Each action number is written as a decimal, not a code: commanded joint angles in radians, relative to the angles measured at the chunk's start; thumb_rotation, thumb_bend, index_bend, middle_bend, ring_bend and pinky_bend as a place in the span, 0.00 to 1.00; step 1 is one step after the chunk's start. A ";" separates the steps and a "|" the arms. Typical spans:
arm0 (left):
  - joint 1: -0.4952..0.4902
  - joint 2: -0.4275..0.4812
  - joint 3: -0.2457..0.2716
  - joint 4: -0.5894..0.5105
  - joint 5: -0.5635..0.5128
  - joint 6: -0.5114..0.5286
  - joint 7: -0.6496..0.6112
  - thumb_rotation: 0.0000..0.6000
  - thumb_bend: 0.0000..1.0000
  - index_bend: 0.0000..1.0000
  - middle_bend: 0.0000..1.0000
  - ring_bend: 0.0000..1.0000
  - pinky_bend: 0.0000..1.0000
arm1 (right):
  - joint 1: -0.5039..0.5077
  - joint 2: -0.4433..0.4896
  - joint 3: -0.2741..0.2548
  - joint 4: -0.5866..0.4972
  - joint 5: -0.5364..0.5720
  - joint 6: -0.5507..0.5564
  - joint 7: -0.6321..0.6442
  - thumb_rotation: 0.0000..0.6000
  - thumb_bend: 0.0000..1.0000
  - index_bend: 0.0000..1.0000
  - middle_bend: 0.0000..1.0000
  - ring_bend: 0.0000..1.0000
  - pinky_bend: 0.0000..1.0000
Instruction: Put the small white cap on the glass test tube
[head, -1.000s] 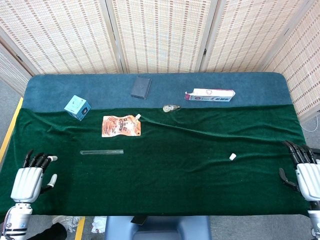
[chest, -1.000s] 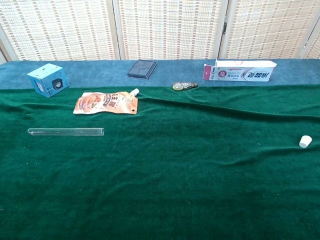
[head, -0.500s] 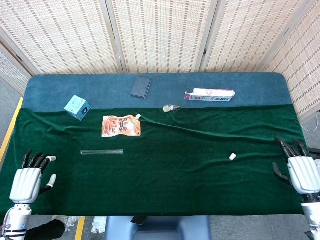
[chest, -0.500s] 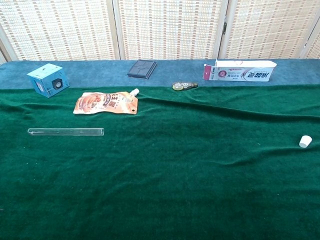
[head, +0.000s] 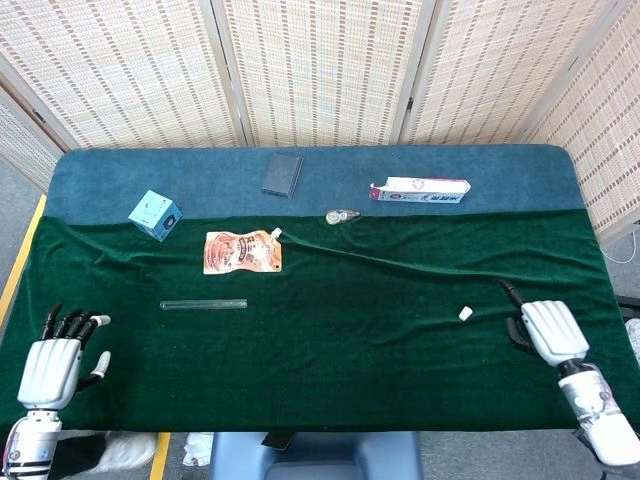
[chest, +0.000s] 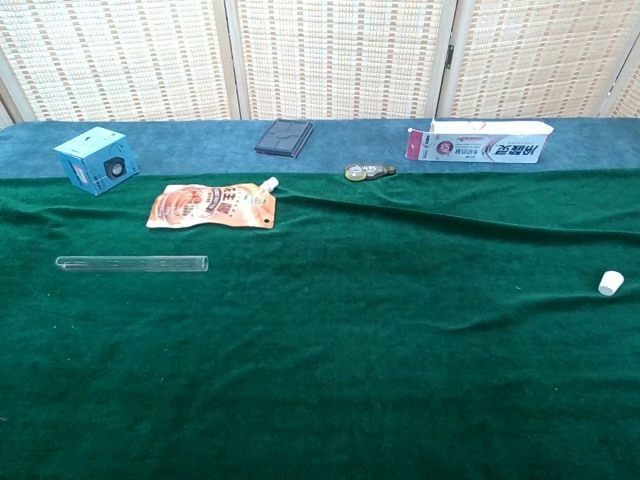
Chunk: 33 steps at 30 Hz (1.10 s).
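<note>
Both hands hold nothing: right hand (head: 546, 330), fingers apart, sits just right of the small white cap (head: 465, 314); left hand (head: 52, 366) waits, fingers spread, near the glass test tube (head: 203, 304) lying ahead to its right. Step in hand, I judge: reaching for the cap; next it needs a fine pinch.

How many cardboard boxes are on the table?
2: a small teal box near the far left edge, and a long white toothpaste box lying at the far right-centre. None seems hidden.

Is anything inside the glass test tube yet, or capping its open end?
The glass test tube lies on the green cloth, apparently empty, with nothing on either end. The small white cap sits far to its right, untouched.
</note>
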 joint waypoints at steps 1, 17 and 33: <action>0.000 0.000 0.001 0.000 -0.001 -0.001 0.001 1.00 0.41 0.31 0.28 0.18 0.00 | 0.060 -0.046 -0.013 0.052 0.096 -0.134 -0.010 1.00 0.74 0.12 0.90 1.00 1.00; -0.001 -0.004 0.006 -0.005 0.001 -0.008 0.007 1.00 0.41 0.31 0.28 0.18 0.00 | 0.133 -0.133 -0.034 0.172 0.175 -0.305 0.019 1.00 0.77 0.15 0.92 1.00 1.00; 0.001 -0.009 0.010 0.000 0.000 -0.009 0.008 1.00 0.41 0.31 0.28 0.18 0.00 | 0.143 -0.146 -0.060 0.163 0.129 -0.290 0.036 1.00 0.77 0.15 0.92 1.00 1.00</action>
